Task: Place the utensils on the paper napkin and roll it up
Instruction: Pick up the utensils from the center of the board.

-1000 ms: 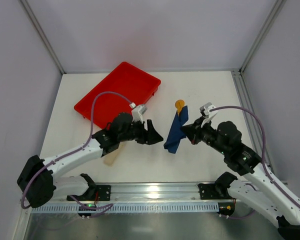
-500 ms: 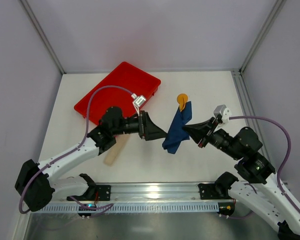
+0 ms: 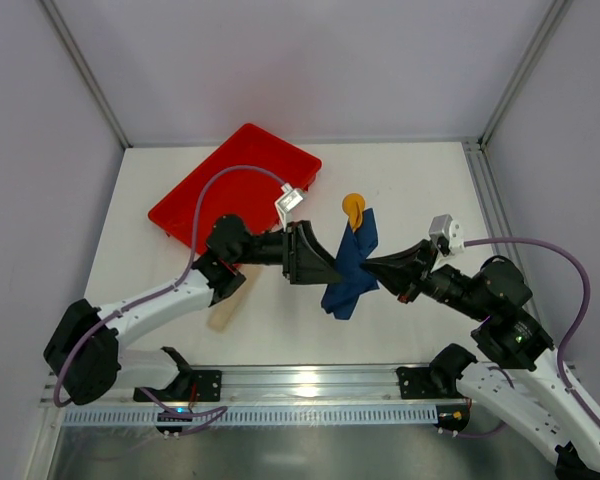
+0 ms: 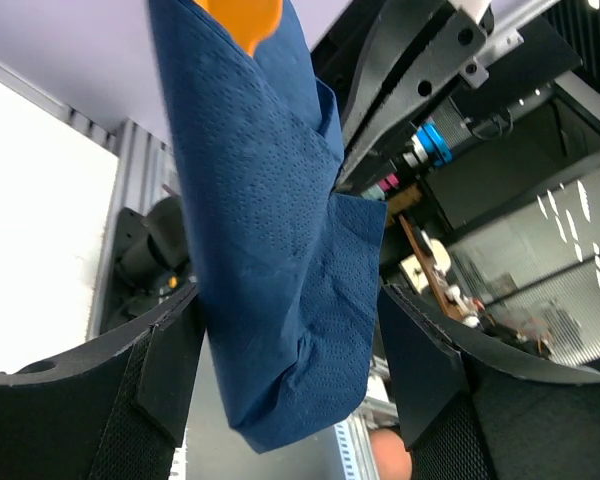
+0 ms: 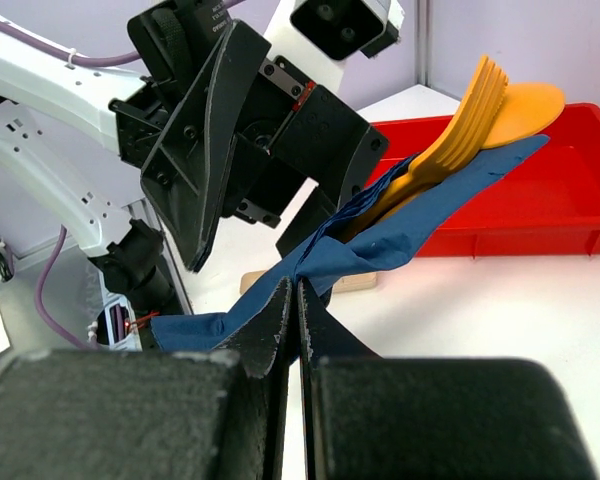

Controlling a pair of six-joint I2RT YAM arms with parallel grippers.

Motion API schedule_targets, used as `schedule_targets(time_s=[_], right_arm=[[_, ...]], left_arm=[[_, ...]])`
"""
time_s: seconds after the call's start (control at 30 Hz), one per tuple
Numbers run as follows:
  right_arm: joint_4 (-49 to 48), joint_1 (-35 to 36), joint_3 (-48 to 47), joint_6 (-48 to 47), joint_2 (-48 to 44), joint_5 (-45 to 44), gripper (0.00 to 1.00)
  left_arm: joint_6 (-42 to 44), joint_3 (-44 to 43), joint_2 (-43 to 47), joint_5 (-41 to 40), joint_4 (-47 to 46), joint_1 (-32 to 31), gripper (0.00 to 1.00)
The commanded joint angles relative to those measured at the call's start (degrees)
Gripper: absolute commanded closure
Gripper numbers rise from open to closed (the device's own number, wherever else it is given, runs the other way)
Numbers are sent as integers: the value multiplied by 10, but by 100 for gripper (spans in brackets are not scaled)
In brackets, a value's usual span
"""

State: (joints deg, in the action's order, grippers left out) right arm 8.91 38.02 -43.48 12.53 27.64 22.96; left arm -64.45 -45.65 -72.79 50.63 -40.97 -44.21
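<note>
The navy paper napkin [image 3: 352,268] hangs above the table, wrapped loosely round the orange utensils [image 3: 355,209], whose tops stick out above it. My right gripper [image 3: 368,267] is shut on the napkin's middle fold [image 5: 298,285]. In the right wrist view a fork and a spoon [image 5: 470,110] show inside the napkin [image 5: 430,215]. My left gripper [image 3: 329,274] comes in from the left, open. In the left wrist view its fingers [image 4: 170,370] stand apart on both sides of the napkin's lower end [image 4: 280,300], without pressing it. An orange utensil tip [image 4: 245,18] shows at the top.
A red tray [image 3: 235,180] lies at the back left of the white table. A pale beige strip [image 3: 225,303] lies near the left arm. Side walls and a metal rail at the near edge bound the table.
My left gripper has moved right and risen until its open fingers straddle the napkin bundle. The right arm has drawn back slightly, still holding the bundle up.
</note>
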Motion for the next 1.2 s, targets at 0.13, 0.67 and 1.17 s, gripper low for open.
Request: schedule_targets(time_s=[0.13, 0.67, 1.17], right_arm=[[-40, -1, -16, 6, -4, 20, 96], [-44, -1, -6, -2, 6, 38, 96], [-21, -1, -12, -8, 10, 8, 93]], left_arm=[[12, -51, -33, 20, -10, -40, 32], [-26, -59, -81, 34, -79, -40, 48], [-73, -61, -113, 44, -160, -40, 86]])
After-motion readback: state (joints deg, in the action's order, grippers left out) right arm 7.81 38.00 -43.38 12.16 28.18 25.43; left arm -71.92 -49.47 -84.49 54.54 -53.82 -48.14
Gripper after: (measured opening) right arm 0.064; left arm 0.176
